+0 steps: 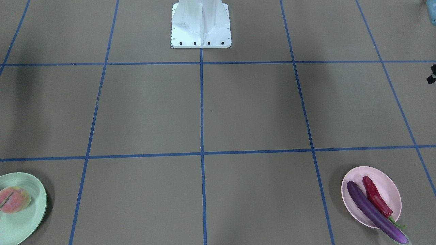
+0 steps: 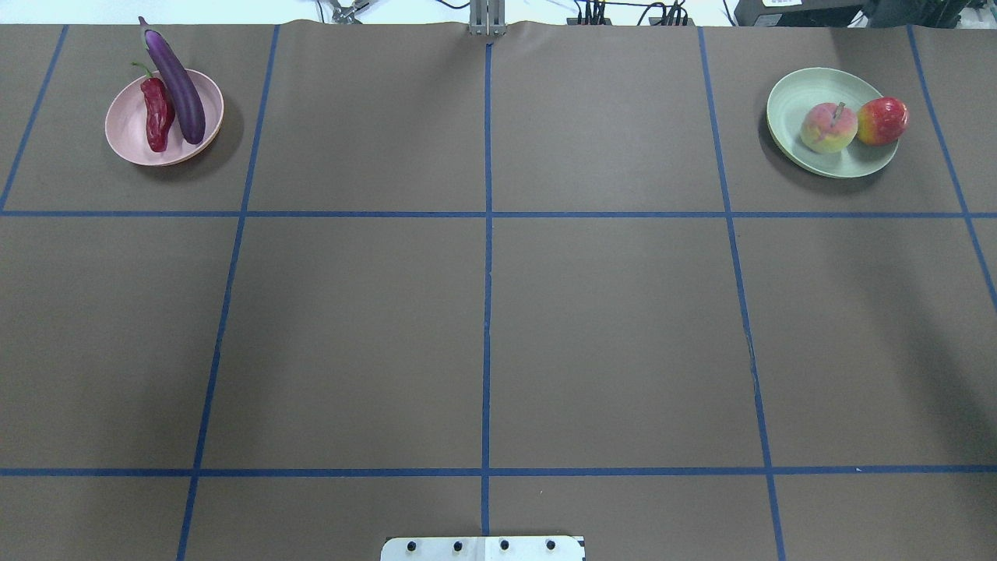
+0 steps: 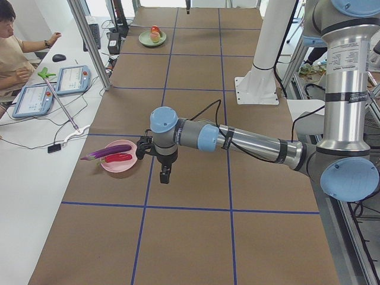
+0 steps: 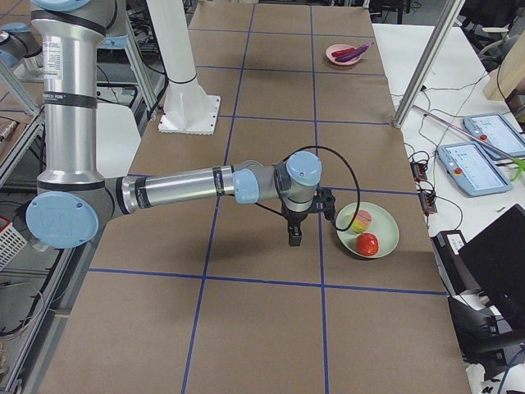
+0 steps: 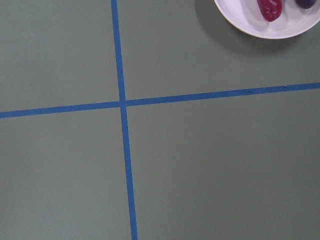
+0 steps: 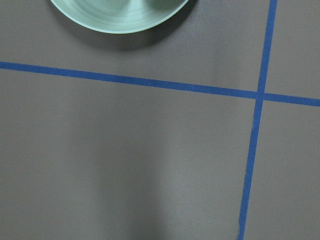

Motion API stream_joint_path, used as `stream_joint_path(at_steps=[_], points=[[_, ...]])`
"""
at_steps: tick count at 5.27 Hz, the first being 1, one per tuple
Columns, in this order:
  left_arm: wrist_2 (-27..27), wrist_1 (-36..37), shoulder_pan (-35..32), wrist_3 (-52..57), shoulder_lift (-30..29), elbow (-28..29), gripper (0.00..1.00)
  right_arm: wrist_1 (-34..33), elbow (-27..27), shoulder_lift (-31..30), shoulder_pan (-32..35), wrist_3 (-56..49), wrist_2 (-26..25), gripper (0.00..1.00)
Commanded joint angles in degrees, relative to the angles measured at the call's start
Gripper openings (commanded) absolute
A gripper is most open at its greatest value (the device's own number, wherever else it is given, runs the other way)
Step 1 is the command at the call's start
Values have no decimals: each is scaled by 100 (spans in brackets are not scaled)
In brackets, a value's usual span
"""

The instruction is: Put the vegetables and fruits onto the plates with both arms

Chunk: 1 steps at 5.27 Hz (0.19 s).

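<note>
A round pale pink matte plate [image 2: 125, 128] sits at about 10 o'clock in the overhead view, close to the far edge of the brown paper-covered table [image 2: 483, 327] marked with blue tape lines [image 2: 487, 234]. Across it lies a long glossy purple eggplant [image 2: 177, 84]. Its long axis runs from 11 to 5 o'clock, the stem end overhangs the far rim towards the table edge, and the blunt end rests inside the plate. At the eggplant's 9 o'clock lies a shorter wrinkled red chili pepper [image 2: 157, 115], close alongside. It runs nearly 12 to 6 o'clock, with its green stem at the far end.

A round pale green plate [image 2: 802, 86] sits at about 2 o'clock, well apart from the pink one, with wide brown surface between them. A pinkish-orange whole peach rests near its middle, the brownish slit pointing to about 1 o'clock. A round red-orange apple [image 2: 882, 121] touches the peach and sits on the rim at 3 o'clock.

In the side views the left gripper [image 3: 164, 177] hangs pointing down over the table just beside the pink plate. The right gripper [image 4: 294, 238] hangs likewise near the green plate. Whether either pair of jaws is spread or pressed together cannot be told.
</note>
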Motion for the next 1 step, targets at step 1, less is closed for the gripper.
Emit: stream_joint_path(at_steps=[1], points=[[-4, -21, 1, 0, -33, 171, 100, -26, 12, -10, 351, 0, 55, 100]])
